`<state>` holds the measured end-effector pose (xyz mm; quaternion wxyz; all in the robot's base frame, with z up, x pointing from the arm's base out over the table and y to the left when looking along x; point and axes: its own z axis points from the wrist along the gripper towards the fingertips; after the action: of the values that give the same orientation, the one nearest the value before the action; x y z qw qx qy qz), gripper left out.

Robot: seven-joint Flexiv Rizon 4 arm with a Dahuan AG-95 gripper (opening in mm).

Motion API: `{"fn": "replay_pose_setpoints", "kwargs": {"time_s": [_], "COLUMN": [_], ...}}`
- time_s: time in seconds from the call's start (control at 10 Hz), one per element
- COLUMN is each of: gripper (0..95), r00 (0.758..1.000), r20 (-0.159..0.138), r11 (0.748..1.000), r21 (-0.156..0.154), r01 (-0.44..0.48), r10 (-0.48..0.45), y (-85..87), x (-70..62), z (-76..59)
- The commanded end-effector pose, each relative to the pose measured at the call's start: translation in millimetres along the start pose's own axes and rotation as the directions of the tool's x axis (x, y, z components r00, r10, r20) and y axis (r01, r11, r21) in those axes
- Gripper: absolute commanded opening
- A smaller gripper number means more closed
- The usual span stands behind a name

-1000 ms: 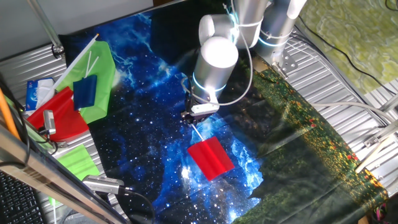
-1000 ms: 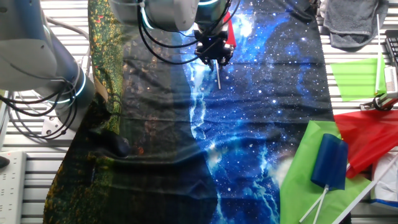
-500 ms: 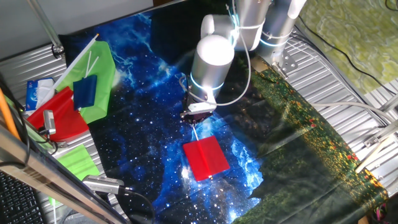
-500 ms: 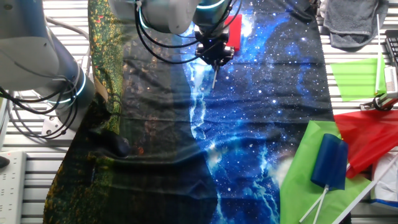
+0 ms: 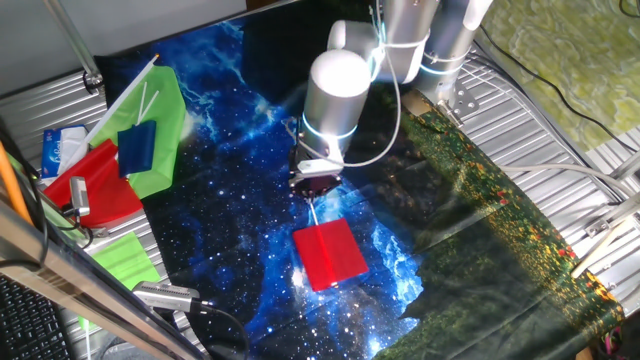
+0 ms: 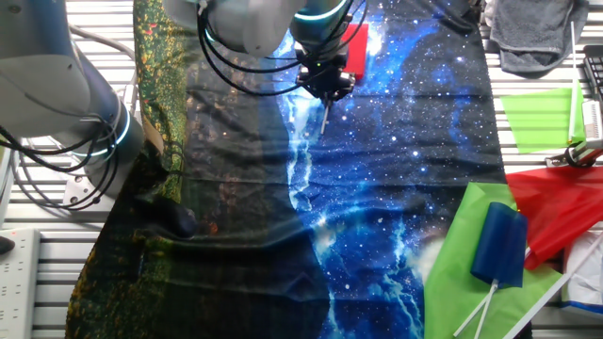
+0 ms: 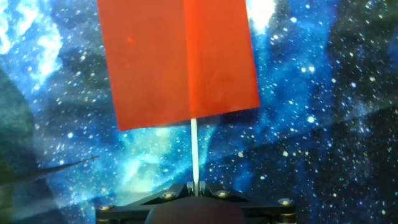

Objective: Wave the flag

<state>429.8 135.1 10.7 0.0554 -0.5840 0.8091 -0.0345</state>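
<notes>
Galaxy-print blue cloth (image 5: 230, 170) covers the table. Two-finger gripper (image 5: 314, 186) pinches the thin white stick of the small bright red cloth flag (image 5: 329, 255), which lies flat on the cloth.

In one fixed view the gripper (image 5: 314, 188) sits just above the middle of the frame, over the surface (image 5: 230, 150). The flag (image 5: 328, 255) lies flat on the cloth just in front of it, its stick running into the closed fingers. At the left edge lies a pile of other flags (image 5: 130, 150), well apart from the gripper. In the other fixed view that pile (image 6: 528, 226) lies at lower right and the gripper (image 6: 325, 83) at top centre.
</notes>
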Motion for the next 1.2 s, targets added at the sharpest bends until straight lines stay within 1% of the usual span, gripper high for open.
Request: {"fn": "replay_pose_setpoints", "kwargs": {"time_s": [0.1, 0.2, 0.3, 0.4, 0.5, 0.6, 0.7, 0.8, 0.9, 1.0, 1.1, 1.2], "gripper": [0.0, 0.0, 0.0, 0.0, 0.0, 0.0, 0.0, 0.0, 0.0, 0.0, 0.0, 0.0], "r00": [0.995, 0.993, 0.989, 0.980, 0.966, 0.950, 0.938, 0.933, 0.935, 0.933, 0.924, 0.910], "r20": [-0.053, -0.062, -0.074, -0.089, -0.119, -0.151, -0.176, -0.190, -0.192, -0.190, -0.198, -0.219], "r11": [0.989, 0.986, 0.979, 0.966, 0.949, 0.930, 0.915, 0.909, 0.909, 0.906, 0.896, 0.883], "r21": [-0.114, -0.132, -0.148, -0.174, -0.193, -0.211, -0.225, -0.234, -0.241, -0.246, -0.246, -0.245], "r01": [-0.089, -0.104, -0.140, -0.191, -0.249, -0.301, -0.334, -0.344, -0.339, -0.346, -0.370, -0.399], "r10": [0.083, 0.096, 0.130, 0.178, 0.229, 0.273, 0.299, 0.305, 0.298, 0.305, 0.327, 0.351], "y": [5.3, 4.0, 2.9, 2.5, 2.3, 1.9, -0.2, -6.5, -13.7, -16.5, -17.3, -18.7], "x": [5.3, 5.7, 5.7, 4.2, 2.5, 0.1, 0.9, 5.8, 10.9, 13.4, 14.4, 13.9], "z": [-32.1, -39.8, -52.9, -64.5, -76.9, -93.0, -104.0, -111.5, -117.6, -121.2, -125.3, -132.5]}}
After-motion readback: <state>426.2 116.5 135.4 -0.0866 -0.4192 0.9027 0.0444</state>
